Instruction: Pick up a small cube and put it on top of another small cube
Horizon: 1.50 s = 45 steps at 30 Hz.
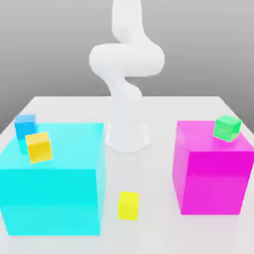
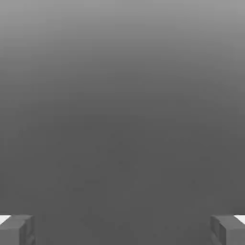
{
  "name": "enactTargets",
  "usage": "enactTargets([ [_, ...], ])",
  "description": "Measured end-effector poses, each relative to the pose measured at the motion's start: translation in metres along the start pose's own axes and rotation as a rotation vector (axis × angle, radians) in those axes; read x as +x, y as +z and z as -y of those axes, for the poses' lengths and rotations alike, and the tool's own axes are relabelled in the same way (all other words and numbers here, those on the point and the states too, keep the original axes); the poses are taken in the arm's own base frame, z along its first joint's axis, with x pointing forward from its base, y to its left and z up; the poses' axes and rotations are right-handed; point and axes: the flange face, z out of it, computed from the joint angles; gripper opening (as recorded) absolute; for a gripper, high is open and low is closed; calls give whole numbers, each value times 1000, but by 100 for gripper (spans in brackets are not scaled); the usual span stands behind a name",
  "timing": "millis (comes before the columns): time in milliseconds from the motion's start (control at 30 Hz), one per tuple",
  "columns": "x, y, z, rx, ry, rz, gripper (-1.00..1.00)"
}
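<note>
Lemon-yellow small cube flat on table

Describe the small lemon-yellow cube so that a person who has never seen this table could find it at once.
Start at the big cyan block on the exterior view's left and the big magenta block on its right. The small lemon-yellow cube sits on the white table in the gap between them, near the cyan one. Unlike the duller orange-yellow cube, it rests on the table, not on a block.
</note>
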Motion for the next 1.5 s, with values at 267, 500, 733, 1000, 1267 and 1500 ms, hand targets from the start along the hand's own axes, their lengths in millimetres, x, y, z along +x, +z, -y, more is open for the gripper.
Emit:
enactTargets([
  [267, -37, 136, -30, -85, -351, 181, 0],
  [500, -92, 232, -73, -115, -650, 357, 0],
  [733, -162, 302, -128, -101, -941, 549, 0],
  [1000, -247, 348, -199, -33, -1248, 774, 0],
  [1267, -283, 393, -231, -27, -1273, 793, -100],
  [1500, -282, 390, -230, -25, -1272, 795, -100],
])
